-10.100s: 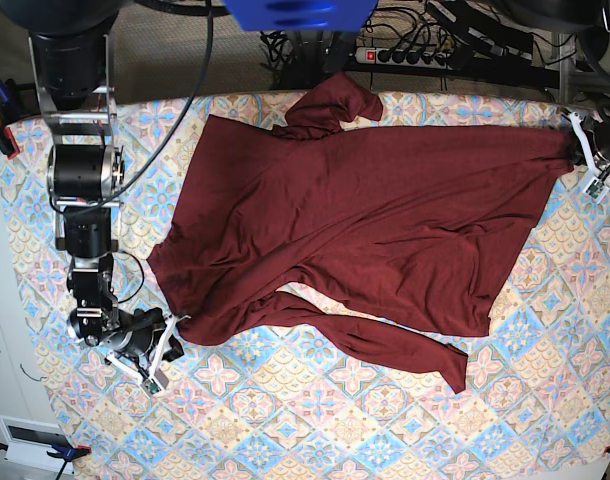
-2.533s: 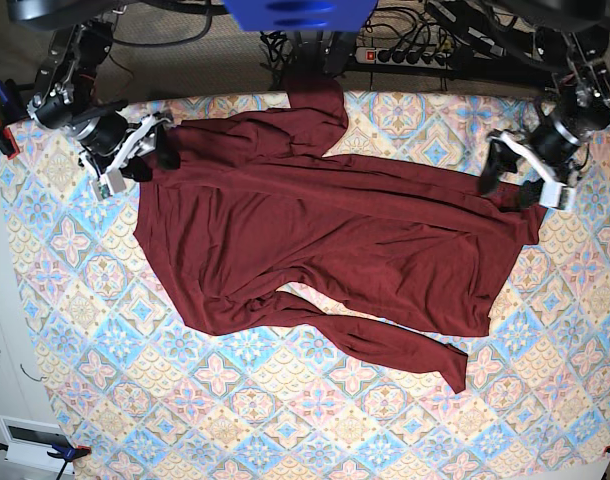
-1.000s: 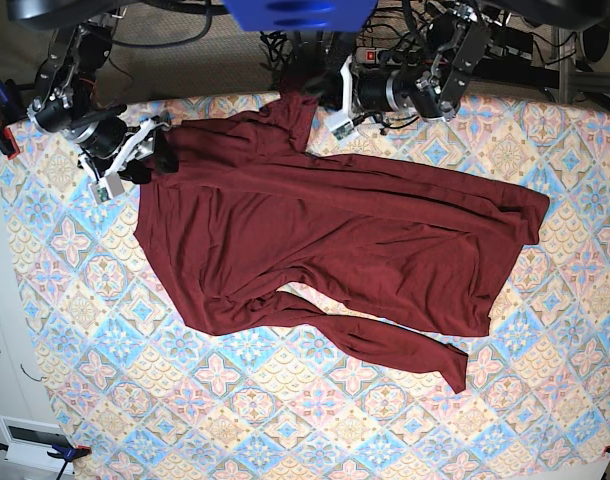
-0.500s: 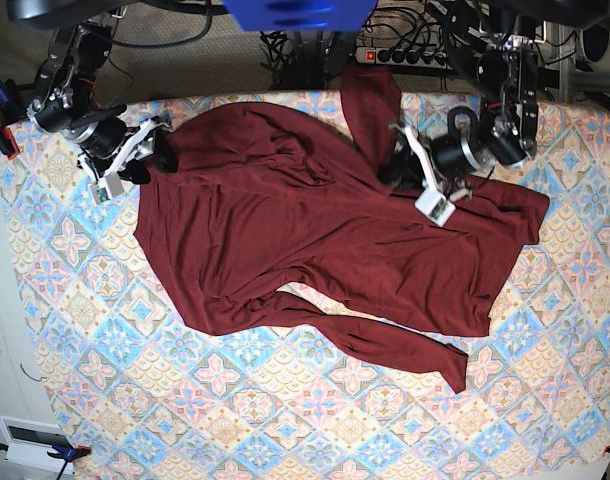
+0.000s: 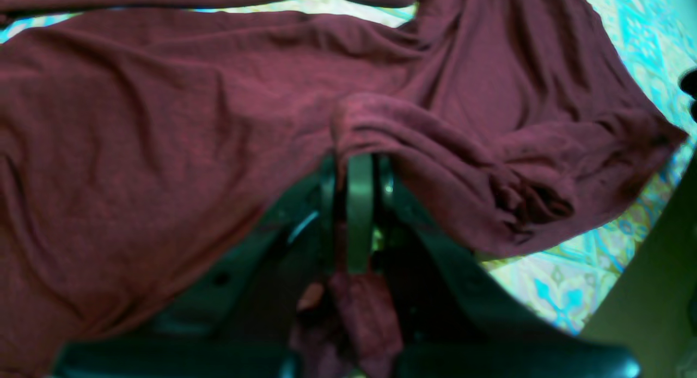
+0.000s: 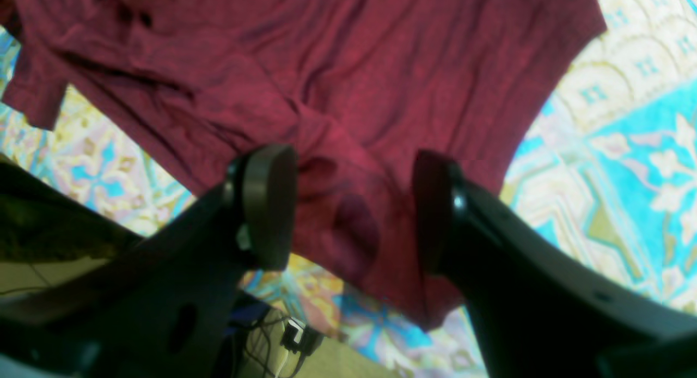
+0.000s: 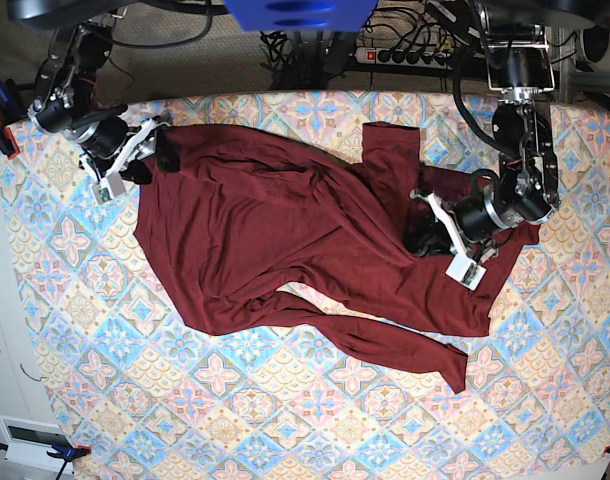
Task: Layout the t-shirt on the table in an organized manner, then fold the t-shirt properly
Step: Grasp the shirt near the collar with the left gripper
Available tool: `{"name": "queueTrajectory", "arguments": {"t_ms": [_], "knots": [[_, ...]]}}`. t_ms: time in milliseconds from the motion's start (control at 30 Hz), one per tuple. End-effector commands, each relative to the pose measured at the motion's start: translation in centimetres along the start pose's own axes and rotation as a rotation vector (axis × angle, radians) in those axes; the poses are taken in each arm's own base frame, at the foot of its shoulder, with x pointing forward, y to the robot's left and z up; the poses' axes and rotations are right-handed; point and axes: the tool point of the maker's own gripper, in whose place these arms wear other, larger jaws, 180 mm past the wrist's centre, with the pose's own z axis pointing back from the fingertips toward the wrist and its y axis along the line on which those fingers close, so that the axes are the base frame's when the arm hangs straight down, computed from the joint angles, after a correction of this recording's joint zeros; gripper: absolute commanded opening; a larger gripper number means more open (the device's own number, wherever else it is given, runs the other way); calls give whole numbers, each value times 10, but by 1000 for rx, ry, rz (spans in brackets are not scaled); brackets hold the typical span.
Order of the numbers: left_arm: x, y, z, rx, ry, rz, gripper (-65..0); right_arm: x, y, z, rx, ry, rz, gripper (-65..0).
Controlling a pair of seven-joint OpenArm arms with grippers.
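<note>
Since half a second back, my left gripper [image 7: 432,232] has dragged the upper sleeve down toward the middle, so the dark maroon long-sleeved jersey t-shirt [image 7: 275,235] now bunches diagonally across the pastel diamond-tiled table [image 7: 285,420]. That gripper is clenched on a fold of the cloth [image 5: 370,116]. My right gripper [image 6: 354,203] hangs spread wide at the far-left corner, straddling the fabric, nothing pinched. The stuff looks thin, floppy and light, so I'd grab seams, cuffs or shoulder corners, not mid-panel. The tablecloth looks grippy enough to drag wrinkles; plenty of bare surface sits toward the near edge.
</note>
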Motion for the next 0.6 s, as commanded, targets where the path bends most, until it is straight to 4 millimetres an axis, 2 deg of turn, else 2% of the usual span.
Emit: {"name": "queueTrajectory", "arguments": {"t_ms": [0,33,133,200,267,367,567], "knots": [[15,7,2,5,-43,-3,-641,12,-2,5,-2,-39,21,-328],[11,11,0,12,-34,16,-615,12,-2,5,-2,-39,21,-328],[-2,27,0,86,24,51,-463,12,-2,5,-2,-39,21,-328],[-13,26,-1,97,48,68,-356,11,-1,5,-1,-38,20,-328],[-17,24,-1,90,54,76,-295,11,-1,4,1,-37,21,-328],[-26,20,4,71,66,90,-285,11,0,4,3,-36,21,-328],[-41,-10,44,0,93,41,-285,11,0,4,3,-36,21,-328]]}}
